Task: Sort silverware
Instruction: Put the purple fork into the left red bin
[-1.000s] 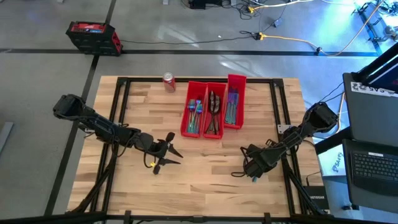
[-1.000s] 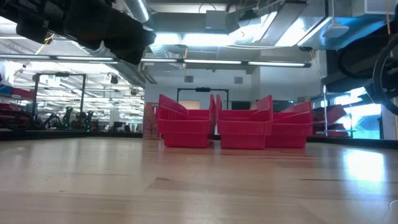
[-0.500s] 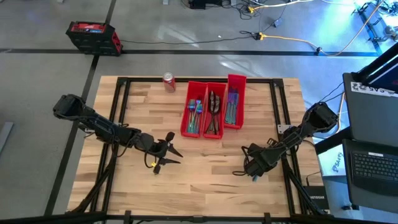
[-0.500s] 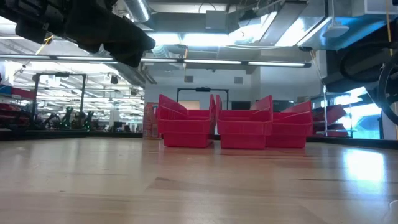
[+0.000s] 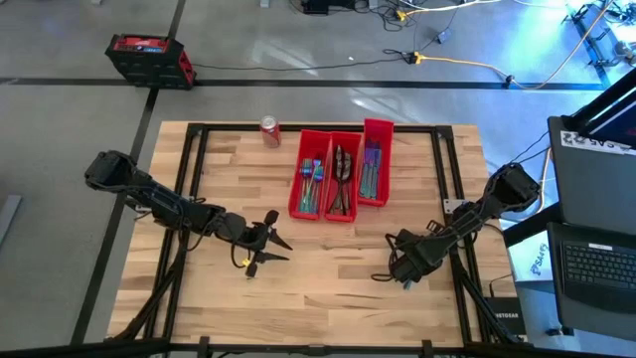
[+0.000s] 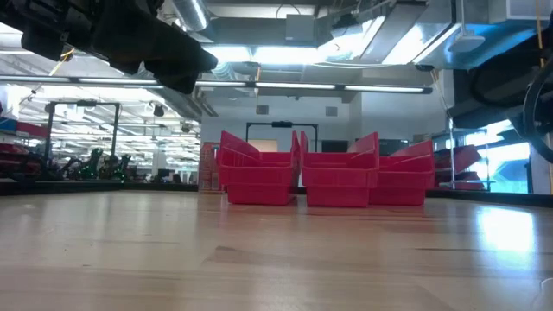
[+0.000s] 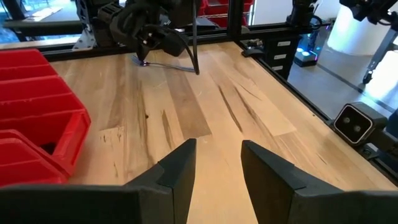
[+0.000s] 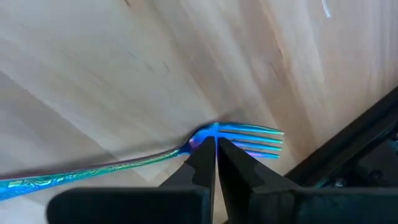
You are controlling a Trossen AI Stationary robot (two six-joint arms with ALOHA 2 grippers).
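Down at the table's near right part, the right gripper (image 5: 401,278) is lowered to the wooden table (image 5: 328,273), its fingers (image 8: 205,163) pressed together at the neck of an iridescent blue fork (image 8: 233,138); they seem to pinch it just where the tines meet the handle, though the wrist view does not quite show whether the metal is truly gripped or only touched. That fork lies flat on the wood, its handle running away from the fingertips and its tines pointing toward the dark frame rail at the table's edge. From above, only a small light-blue bit of the fork (image 5: 382,277) shows beside the gripper. The left gripper (image 5: 270,243) hovers over the near left-centre of the table with its fingers (image 7: 180,171) spread and nothing between them, facing across the bare boards toward the right arm. Farther back, at the table's middle, three red bins (image 5: 339,174) stand side by side, touching, and hold the sorted silverware (image 5: 342,179): blue-tinted pieces in the left and right bins, darker ones in the middle one. A red soda can (image 5: 269,130) stands upright near the far edge, to the left of the bins.
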